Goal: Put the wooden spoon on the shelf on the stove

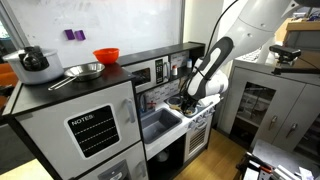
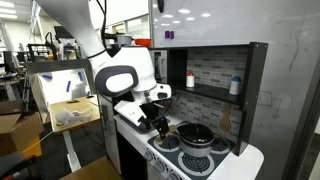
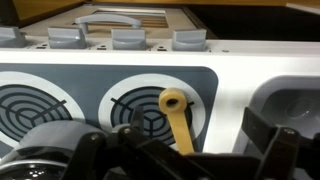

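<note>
Jaws: spread wide in the wrist view, the gripper entering from the lower edge, with one dark finger at either side of the spoon handle. No finger is seen pressing on the handle.
Wooden spoon: a pale, flat wooden handle with a rounded end pierced by a hole. It is seen between the open jaws, over the stove, its holed end above the right-hand burner. The bowl end is hidden by the gripper, and whether it rests on the stove or is lifted cannot be told.
Burners: two grey discs with concentric ridges are set in a dark panel – one at the left, one at the middle.
Knobs: a row of grey plastic knobs is seen along the white stove edge.
Sink: a smooth grey basin is seen at the right of the wrist view.
Pot: a round grey pot with a black lid stands on the stove, just beside the gripper.
Shelf: a dark ledge is fixed against the tiled back wall above the stove, with small bottles on it.
Arm: the white, rounded arm is bent down over the stove – the gripper is held low, close above the burners.
</note>
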Motion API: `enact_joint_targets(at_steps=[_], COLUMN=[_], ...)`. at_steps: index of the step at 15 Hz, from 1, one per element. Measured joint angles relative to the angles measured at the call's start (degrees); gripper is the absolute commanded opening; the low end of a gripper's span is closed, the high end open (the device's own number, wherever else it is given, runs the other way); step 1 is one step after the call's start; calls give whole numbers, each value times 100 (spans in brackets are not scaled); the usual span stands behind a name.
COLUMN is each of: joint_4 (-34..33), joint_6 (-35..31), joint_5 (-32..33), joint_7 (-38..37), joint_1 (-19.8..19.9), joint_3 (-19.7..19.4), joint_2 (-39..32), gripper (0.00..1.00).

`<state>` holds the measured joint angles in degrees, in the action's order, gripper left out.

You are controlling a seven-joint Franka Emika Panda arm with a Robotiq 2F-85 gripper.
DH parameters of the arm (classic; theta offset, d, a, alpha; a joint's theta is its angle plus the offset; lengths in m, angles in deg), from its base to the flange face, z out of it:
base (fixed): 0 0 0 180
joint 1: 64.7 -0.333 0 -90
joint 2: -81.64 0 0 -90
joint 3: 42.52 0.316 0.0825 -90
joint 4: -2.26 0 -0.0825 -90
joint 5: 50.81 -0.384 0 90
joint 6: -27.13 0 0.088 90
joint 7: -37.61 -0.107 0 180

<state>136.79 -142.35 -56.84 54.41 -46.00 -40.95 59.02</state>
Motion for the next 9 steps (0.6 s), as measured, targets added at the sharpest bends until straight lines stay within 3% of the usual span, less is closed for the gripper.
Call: enact_joint_targets(at_steps=[4, 9], joint_4=[286, 1094], joint_6=[745, 1857], joint_5=[-59, -34], joint_7=[243, 270], joint_1=[204, 28], joint_3=[109, -271], joint_2=[660, 2140], gripper=[100, 100])
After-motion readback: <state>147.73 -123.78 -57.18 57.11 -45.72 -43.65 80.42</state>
